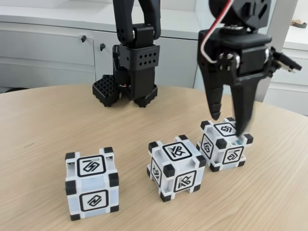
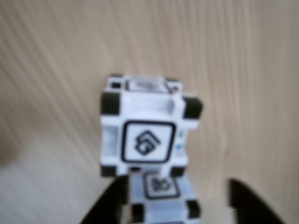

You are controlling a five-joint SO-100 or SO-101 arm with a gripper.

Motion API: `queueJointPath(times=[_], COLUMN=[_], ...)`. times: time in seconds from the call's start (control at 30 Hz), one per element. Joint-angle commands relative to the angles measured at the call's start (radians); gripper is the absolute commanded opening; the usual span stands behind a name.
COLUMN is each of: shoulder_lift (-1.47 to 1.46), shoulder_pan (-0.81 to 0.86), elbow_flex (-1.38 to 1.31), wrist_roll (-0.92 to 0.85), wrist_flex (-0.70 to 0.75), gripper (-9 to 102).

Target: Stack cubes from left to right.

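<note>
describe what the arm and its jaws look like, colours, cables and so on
In the fixed view the arm is matte black plastic in boxy segments; one block has a grid of small round holes. The gripper is black too, with two long jaws tapering to narrow tips. A red and a white cable loop down beside its motor housing, where small silver screws show. No markings are visible.

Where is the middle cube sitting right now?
In the fixed view the middle cube stands on the wooden table, close beside the right cube and well apart from the left cube.
</note>
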Motion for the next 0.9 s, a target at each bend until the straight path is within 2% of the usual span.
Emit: queueJointPath(times=[0.0, 0.13, 0.3, 0.57, 0.87], shoulder_lift=[0.003, 0.002, 0.0, -0.221, -0.351], shoulder_pan=[-0.012, -0.012, -0.012, -0.012, -0.011], elbow_flex=[-0.035, -0.037, -0.049, -0.057, -0.127], wrist_roll=[-0.006, 0.023, 0.006, -0.006, -0.034], wrist_flex=[0.026, 0.106, 0.117, 0.095, -0.008], gripper=[38, 42, 43, 44, 43])
